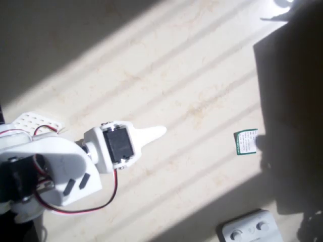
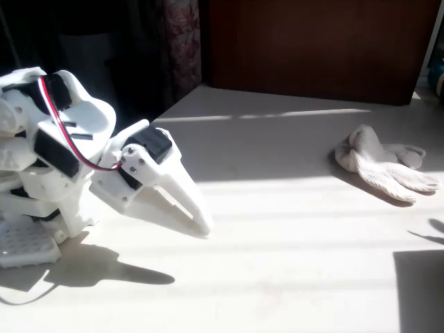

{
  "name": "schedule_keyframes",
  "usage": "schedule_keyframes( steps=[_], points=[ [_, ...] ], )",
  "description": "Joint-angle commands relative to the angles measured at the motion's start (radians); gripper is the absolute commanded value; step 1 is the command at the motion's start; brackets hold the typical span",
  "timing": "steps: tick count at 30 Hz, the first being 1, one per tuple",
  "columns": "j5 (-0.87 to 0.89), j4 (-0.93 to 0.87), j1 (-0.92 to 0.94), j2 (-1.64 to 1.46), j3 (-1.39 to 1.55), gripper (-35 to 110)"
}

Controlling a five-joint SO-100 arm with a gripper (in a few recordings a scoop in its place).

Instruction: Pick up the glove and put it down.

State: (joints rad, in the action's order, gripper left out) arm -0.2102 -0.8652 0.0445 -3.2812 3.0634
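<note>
Resting low at the left of the fixed view, the white tool (image 2: 198,215) has its jaws together and grips nothing, its tip clear of the surface (image 2: 277,263). The glove (image 2: 381,165) lies crumpled far off to the right, well apart from it. My worry is the reach: the arm may run out of stretch. The limp knit could also slip or get pinched by one finger only, and hard sunlight stripes make edges tricky. No containers show here, just a small green-edged card (image 1: 246,142).
</note>
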Motion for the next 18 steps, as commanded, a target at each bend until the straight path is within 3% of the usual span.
schedule_keyframes(
  steps=[1,11,18],
  points=[
    [0.009,0.002,-0.005,-0.005,0.012,0],
    [0.0,-0.015,-0.006,-0.005,0.014,0],
    [0.0,-0.209,-0.006,-0.005,-0.011,0]
  ],
)
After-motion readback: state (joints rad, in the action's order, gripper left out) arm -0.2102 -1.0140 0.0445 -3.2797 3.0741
